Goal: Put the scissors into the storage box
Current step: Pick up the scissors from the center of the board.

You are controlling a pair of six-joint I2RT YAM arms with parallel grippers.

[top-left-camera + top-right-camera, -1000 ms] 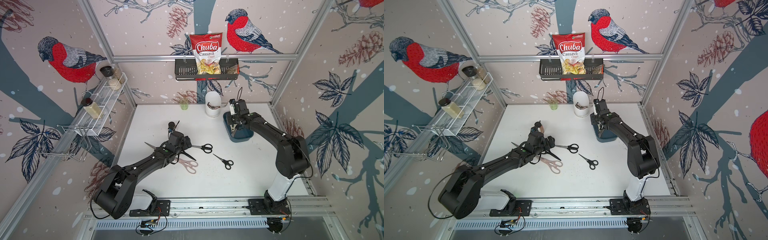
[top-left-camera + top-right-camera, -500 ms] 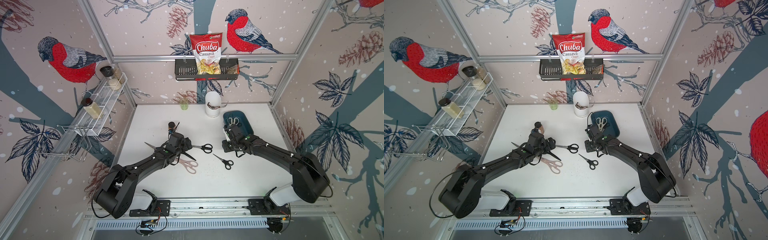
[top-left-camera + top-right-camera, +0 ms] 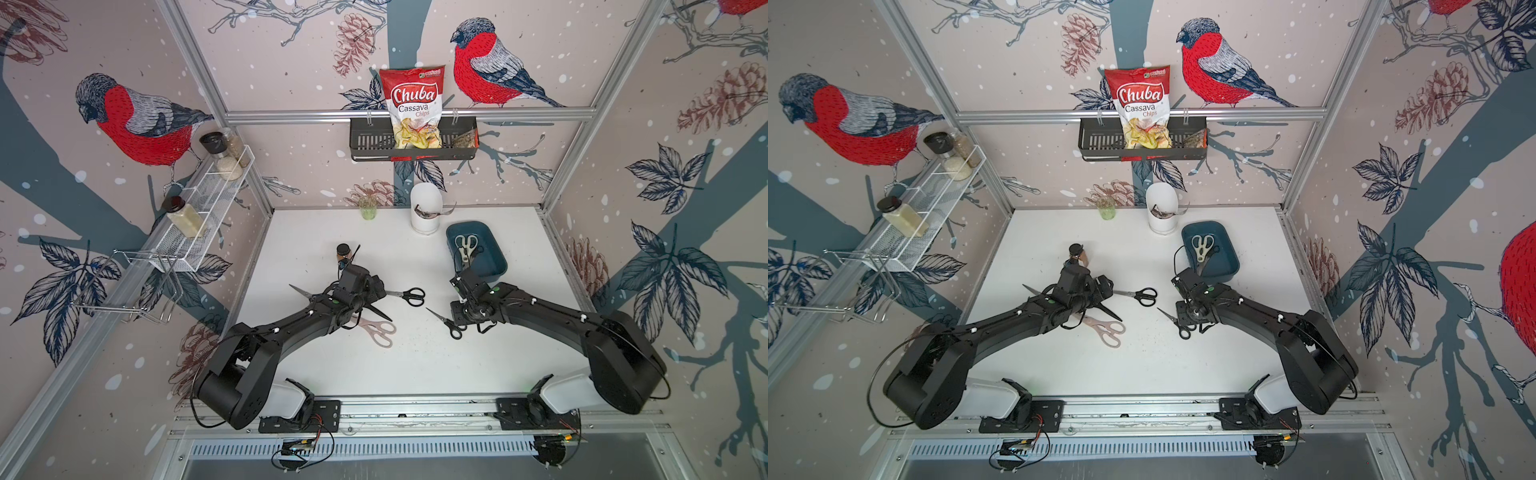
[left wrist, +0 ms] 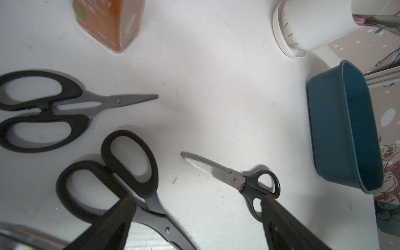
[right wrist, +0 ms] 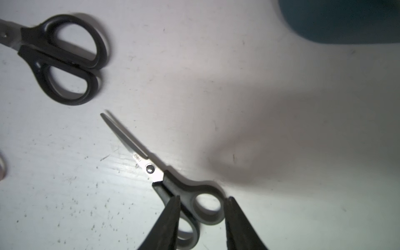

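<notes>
Straddling 1 handle loop of the small black-handled steel scissors [image 5: 173, 186] with the right gripper [image 5: 204, 197]: jaws apart, 1 dark finger on each side of the loop, contact impossible to tell. Lying flat on the white tabletop [image 3: 415, 374], near the shallow dark teal rectangular plastic storage box [image 3: 494, 262] but outside it. Holding 1 cream-handled shears [image 3: 465, 243] inside that box, beside a darker pair too dim to make out. Hanging with the left gripper [image 4: 195, 201] spread wide, clamped on nothing, above 1 large black-handled pair [image 4: 121, 173], next to a black-and-grey-handled pair [image 4: 43, 110]. Resting close by the left arm in both top views, well outside the box: 1 pale pink-handled shears [image 3: 376, 330] and 1 medium black-handled pair [image 3: 409, 295].
</notes>
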